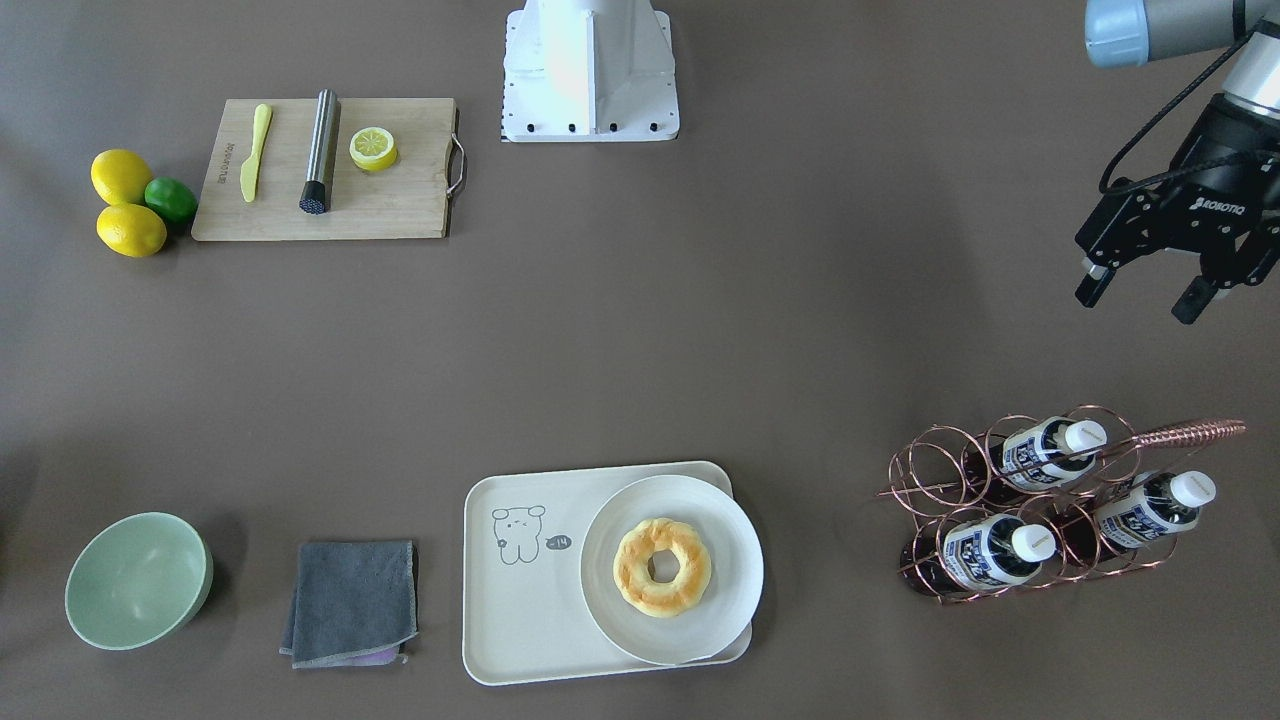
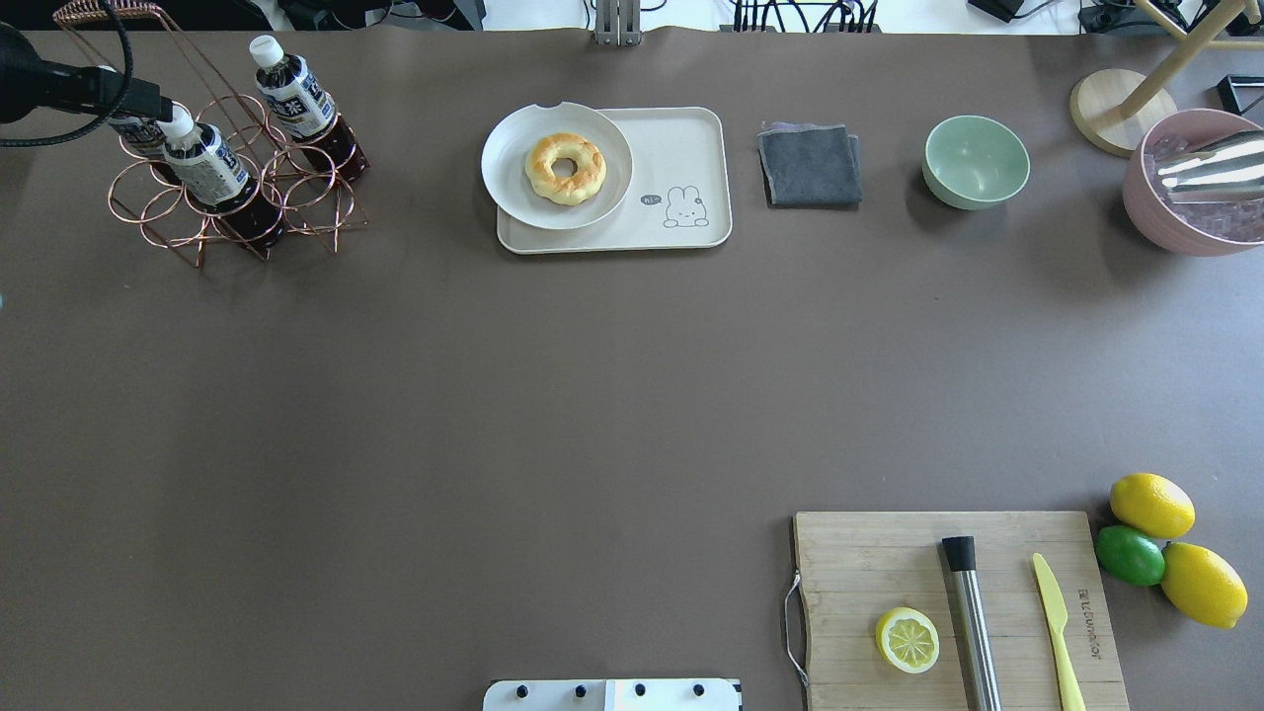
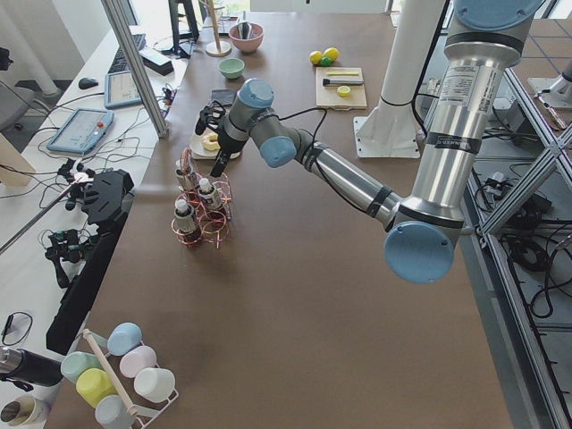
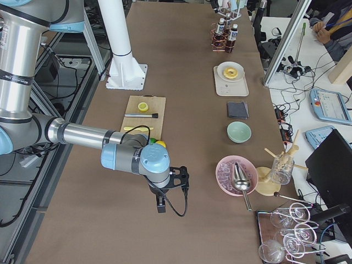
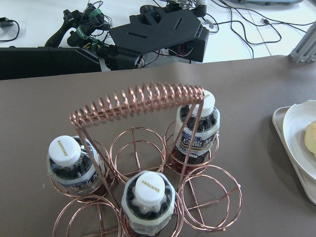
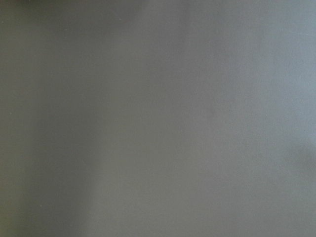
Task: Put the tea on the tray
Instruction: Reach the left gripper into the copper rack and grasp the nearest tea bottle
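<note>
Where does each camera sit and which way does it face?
Front-facing: across the table, facing the base; left gripper at right.
Overhead: behind the robot, looking down; left arm at left.
Exterior left: table's end; left arm near.
Exterior right: opposite end; right arm near.
Left wrist: over the rack; no fingers.
Right wrist: bare table.
Shared: tray, front-facing and overhead.

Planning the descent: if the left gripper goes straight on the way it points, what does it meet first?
The left gripper would probably meet the rack's coiled handle, which crosses its wrist view's middle above the bottles; depth is unclear.
</note>
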{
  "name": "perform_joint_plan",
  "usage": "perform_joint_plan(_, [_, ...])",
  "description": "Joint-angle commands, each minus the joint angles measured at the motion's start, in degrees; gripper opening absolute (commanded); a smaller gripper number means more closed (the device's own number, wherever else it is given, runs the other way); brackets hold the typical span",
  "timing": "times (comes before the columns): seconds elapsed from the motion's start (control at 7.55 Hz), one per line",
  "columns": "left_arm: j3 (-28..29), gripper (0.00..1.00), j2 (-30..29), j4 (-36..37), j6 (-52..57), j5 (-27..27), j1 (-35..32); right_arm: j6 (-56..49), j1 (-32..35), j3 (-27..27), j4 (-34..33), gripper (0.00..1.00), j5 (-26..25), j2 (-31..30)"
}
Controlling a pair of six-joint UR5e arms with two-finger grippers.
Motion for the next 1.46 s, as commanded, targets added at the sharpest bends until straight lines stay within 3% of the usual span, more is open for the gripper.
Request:
perform_joint_plan(0.0, [7.3,0.97,-4.6,-0.3,0.5,1.2,0.6,0.0,0.0,0.1,0.0,1.0,0.1,0.0])
perform_joint_plan(1.32, [11.7,0.84,-5.7,-0.8,-0.1,2.1,2.2,0.0,0.0,0.4,0.2,1.0,1.5,0.0])
